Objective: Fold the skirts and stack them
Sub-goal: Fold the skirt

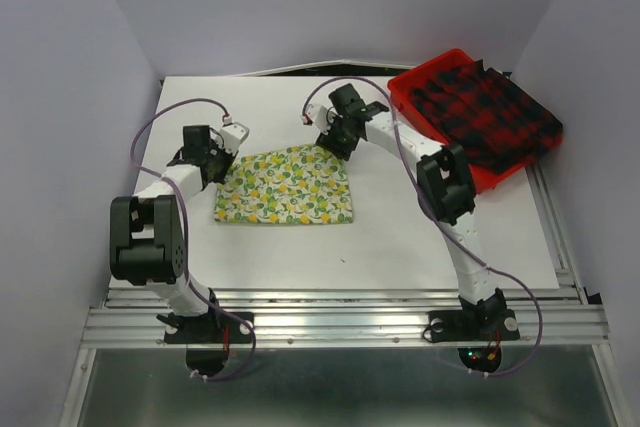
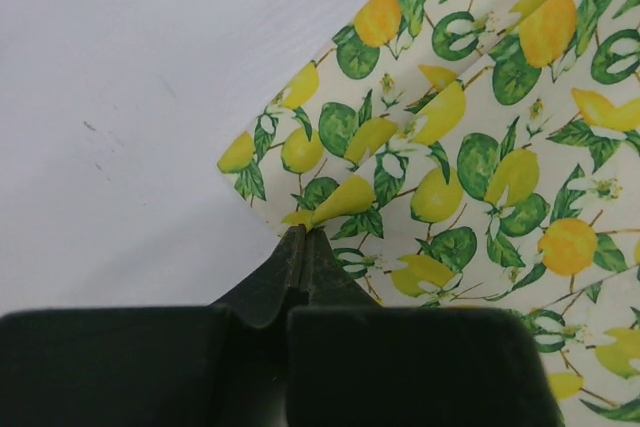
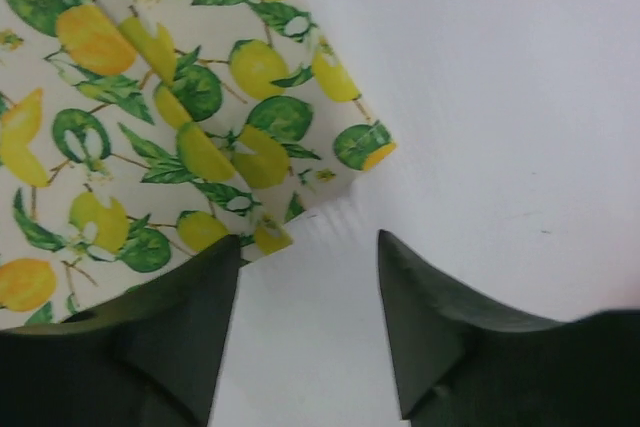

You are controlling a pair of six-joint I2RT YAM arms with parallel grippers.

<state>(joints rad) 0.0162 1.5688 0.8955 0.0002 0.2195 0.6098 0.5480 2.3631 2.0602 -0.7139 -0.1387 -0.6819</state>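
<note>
White table (image 1: pixel 400 237): lemon-print skirt (image 1: pixel 285 187) flat mid-left, red tray (image 1: pixel 408 95) far-right corner

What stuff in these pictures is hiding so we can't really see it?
- Top view: the plaid skirt covers most of the red tray, hiding whatever lies beneath.
- Top view: the left arm's wrist hides its jaws.
- Left wrist view: the lemon skirt runs off the right and bottom edges; the shut jaws cover its near edge.
- Right wrist view: the skirt's corner by the open jaws is blurred.
</note>
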